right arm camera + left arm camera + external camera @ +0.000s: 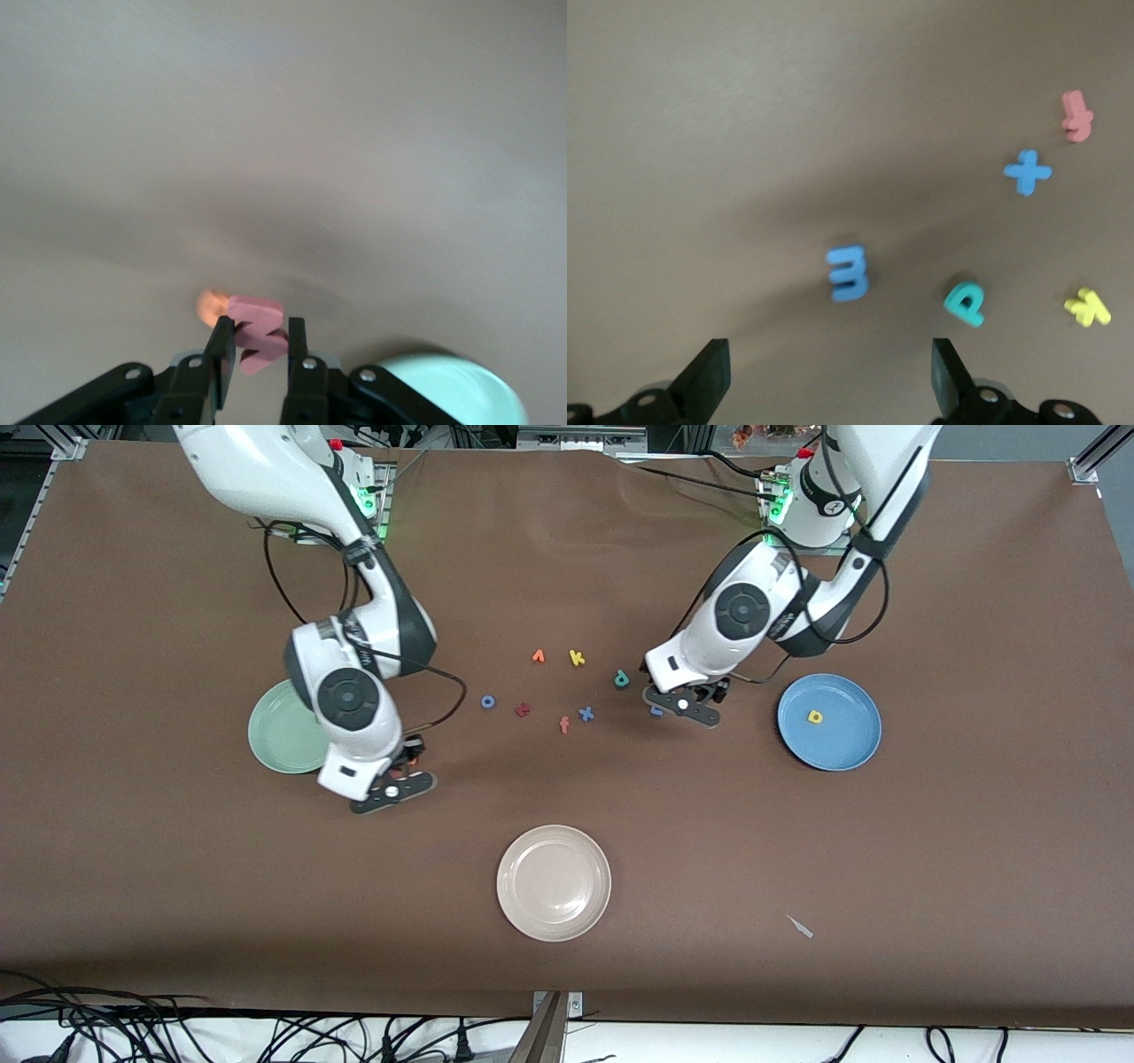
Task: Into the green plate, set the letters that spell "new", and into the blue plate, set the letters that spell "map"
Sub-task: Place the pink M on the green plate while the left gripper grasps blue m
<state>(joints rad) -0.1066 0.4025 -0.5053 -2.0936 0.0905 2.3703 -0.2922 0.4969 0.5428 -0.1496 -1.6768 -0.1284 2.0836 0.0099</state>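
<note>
The right tool [260, 341] is seen clamped on the pinkish-red w [258, 332], low over the counter [797, 921] right beside the green plate [279, 731], on its side toward the middle of the counter; an orange blur [208, 306] is pressed up against the w in the right wrist view (could be the e, can't be told for sure). The left tool [828, 376] is held over the blue m [848, 273] with its fingers spread wide, nothing gripped. The m is lying flat on the counter, with the teal p [622, 679] just beside it and a bit farther from the front camera. The yellow a [814, 716] is already sitting in the blue plate [855, 748], which is at the left arm's end. Loose between the two arms are found a yellow k [577, 658], an orange v [538, 656], a blue o [488, 701], a blue x [586, 713], a dark red letter [523, 709] and an orange-pink f [564, 725]. A beige-white plate [523, 908] is set nearer the front camera than all of these. No green n can be made out anywhere.
</note>
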